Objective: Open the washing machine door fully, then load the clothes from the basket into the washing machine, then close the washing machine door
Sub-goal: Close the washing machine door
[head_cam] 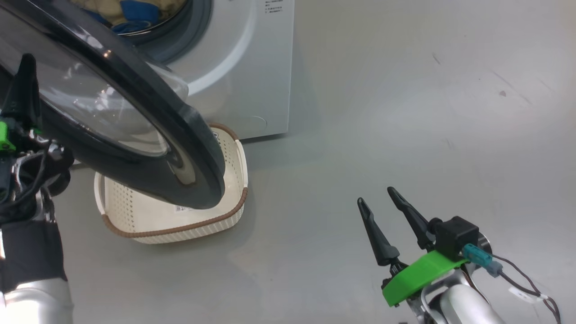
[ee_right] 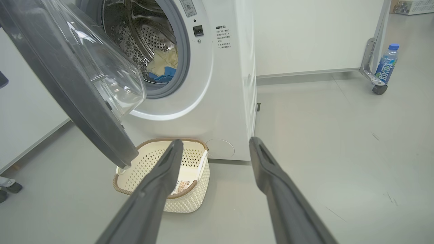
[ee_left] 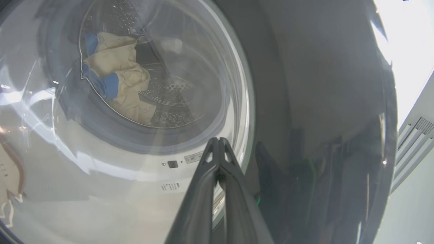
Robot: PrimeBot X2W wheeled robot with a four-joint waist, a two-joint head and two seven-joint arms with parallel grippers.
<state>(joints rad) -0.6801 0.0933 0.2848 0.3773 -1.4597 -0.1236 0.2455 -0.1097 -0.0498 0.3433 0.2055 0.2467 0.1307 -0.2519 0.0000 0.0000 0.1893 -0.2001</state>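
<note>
The washing machine door [head_cam: 189,130], black-rimmed with a clear glass bowl, stands partly swung out over the basket [head_cam: 180,229]. The cream basket [ee_right: 190,200] sits on the floor in front of the white washing machine [head_cam: 243,67] and holds just a label. Pale yellow clothes [ee_right: 168,61] with blue parts lie in the steel drum. My left gripper [head_cam: 28,60] is shut with nothing between its fingers, on the door's outer side. In the left wrist view its tips [ee_left: 219,139] are at the door glass, the clothes [ee_left: 122,78] showing through. My right gripper [head_cam: 377,195] hangs open over bare floor, right of the basket.
Grey floor stretches right of the machine. A blue-labelled water bottle [ee_right: 386,66] stands by a metal frame's caster [ee_right: 378,88] at the far right wall. Another caster [ee_right: 8,188] shows at the left edge. A white wall runs behind.
</note>
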